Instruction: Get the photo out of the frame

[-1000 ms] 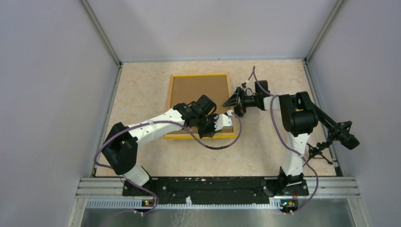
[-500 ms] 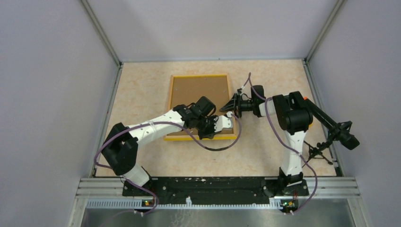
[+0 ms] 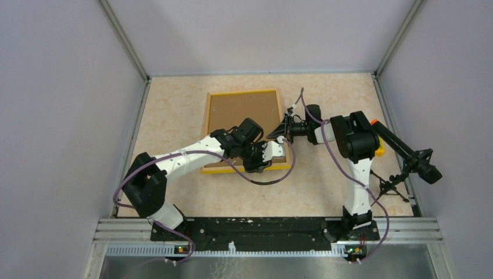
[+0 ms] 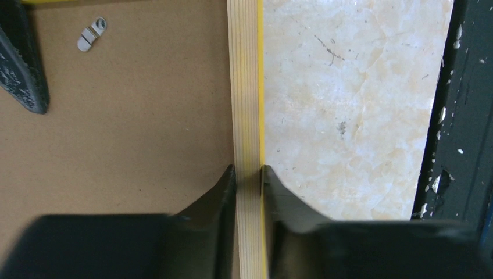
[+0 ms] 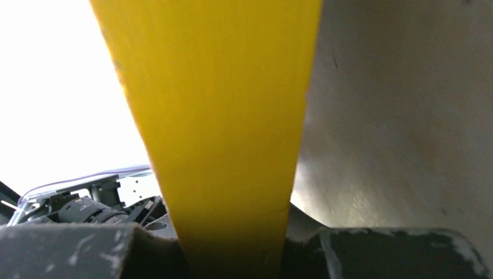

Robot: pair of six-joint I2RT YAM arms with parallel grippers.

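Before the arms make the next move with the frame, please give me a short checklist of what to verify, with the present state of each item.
1. Hold of the left gripper on the frame: not ok. Its fingers are opening on both sides of the light wooden rim.
2. Hold of the right gripper on the frame: ok. The yellow border runs between its fingers.
3. The back panel is out of the frame: not ok. It sits inside the rim.
4. The metal clip is turned clear of the panel: cannot tell. It lies tilted on the panel.
5. The photo is free to take: cannot tell. It is hidden.
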